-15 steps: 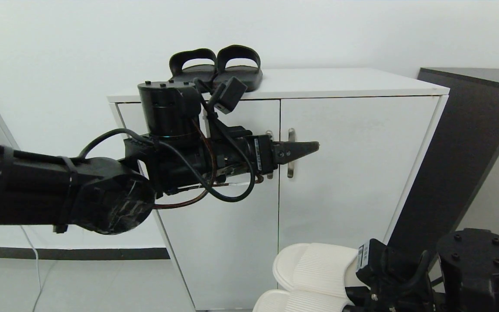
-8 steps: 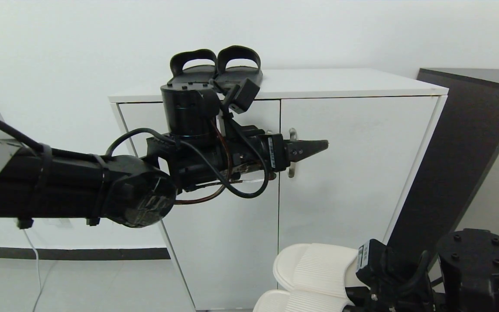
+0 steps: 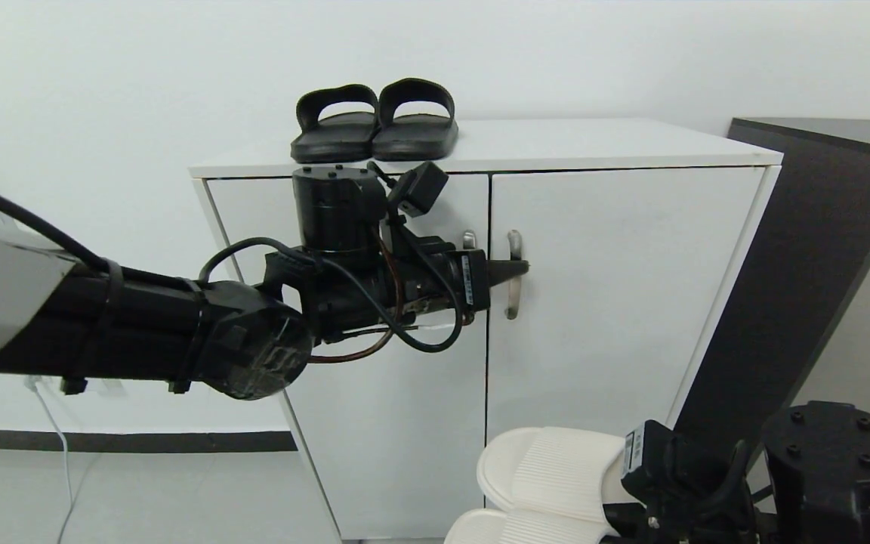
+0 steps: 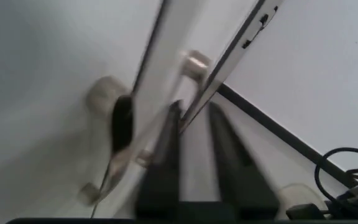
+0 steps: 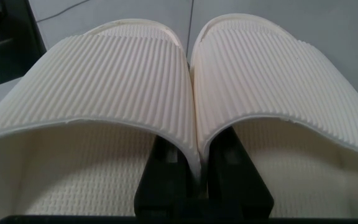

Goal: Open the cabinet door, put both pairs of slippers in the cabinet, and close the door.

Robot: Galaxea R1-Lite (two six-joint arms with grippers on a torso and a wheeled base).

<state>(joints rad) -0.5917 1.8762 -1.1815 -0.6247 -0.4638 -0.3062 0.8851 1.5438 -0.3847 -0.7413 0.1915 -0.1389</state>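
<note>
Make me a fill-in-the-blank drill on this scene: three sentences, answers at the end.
1. The black slippers sit on ___ of the white cabinet.
2. The left gripper is at the ___ of the right door.
3. The right gripper holds ___ white slippers pinched together.
Missing words: top; handle; two.

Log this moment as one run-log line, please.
left gripper at right door handle | right gripper holding white slippers | black slippers on cabinet | right door slightly ajar
</note>
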